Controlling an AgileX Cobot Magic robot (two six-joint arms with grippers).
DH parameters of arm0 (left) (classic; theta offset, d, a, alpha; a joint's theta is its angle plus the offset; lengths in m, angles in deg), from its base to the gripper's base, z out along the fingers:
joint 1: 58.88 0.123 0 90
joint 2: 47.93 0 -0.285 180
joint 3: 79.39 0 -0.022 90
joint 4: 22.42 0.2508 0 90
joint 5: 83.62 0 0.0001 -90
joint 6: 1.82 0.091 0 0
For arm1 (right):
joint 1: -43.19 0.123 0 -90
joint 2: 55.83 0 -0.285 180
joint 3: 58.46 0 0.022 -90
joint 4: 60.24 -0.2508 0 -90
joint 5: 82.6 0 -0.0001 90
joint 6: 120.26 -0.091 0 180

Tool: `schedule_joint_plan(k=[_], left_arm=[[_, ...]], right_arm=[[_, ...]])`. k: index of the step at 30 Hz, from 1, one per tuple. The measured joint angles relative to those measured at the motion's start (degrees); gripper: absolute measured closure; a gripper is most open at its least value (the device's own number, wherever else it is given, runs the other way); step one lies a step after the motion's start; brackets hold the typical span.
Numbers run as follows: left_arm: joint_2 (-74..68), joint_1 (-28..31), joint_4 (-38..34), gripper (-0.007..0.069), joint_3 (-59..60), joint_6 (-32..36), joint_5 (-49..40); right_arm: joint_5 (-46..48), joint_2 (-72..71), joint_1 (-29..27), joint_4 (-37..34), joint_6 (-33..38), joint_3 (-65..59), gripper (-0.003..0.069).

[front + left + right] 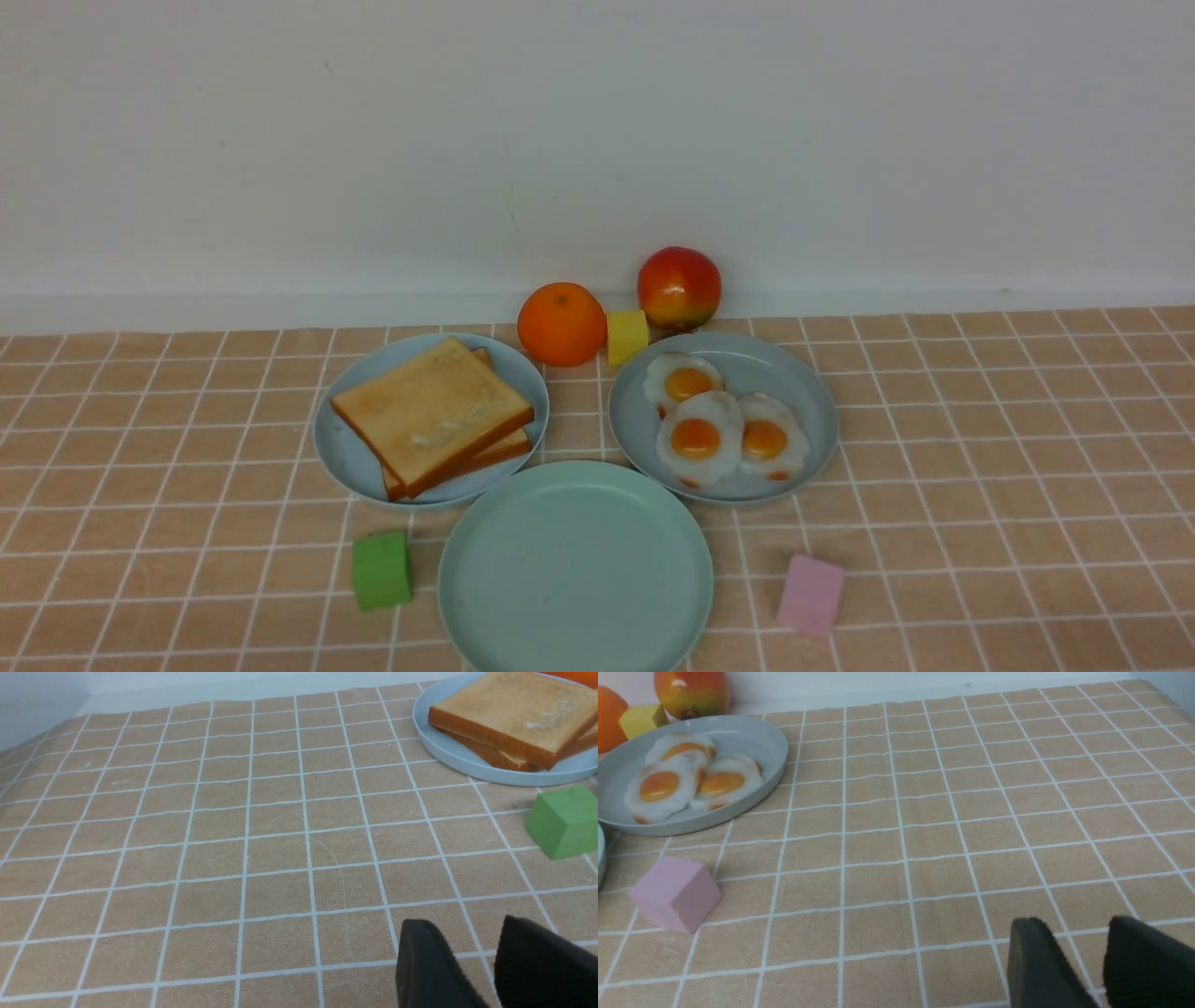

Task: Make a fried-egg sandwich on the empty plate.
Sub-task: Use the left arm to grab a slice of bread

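Starting: sandwich not begun; empty plate [575,569] sits bare, nearest me.
Left gripper [467,933]: jaws parted, holding nothing.
Right gripper [1076,928]: parted, empty.
Next: I reach left for the top toast [431,411].

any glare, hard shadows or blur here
Front view: soft even light, only faint shadows beside the round mint-green plate. Left wrist view: green cube sharp, no glare. Right wrist view: small highlight on the red-yellow apple, weak shadow by the pink cube.

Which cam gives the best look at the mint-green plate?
Front view: the mint-green plate shows almost whole, empty, only its near edge cropped. Right wrist view catches just a rim sliver; left wrist view misses it.
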Motion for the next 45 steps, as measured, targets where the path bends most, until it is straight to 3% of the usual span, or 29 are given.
schedule_joint_plan(k=[41, 45], left_arm=[[0.0, 0.0, 0.53, 0.0386, 0.0, 0.0, 0.23], [0.0, 0.0, 0.7, 0.0386, 0.0, 0.0, 6.46]], right_arm=[[-0.46, 0.0, 0.0, -1.57, 0.0, 0.0, 0.0418], [-6.72, 0.0, 0.0, -2.81, 0.0, -0.61, 0.0418]])
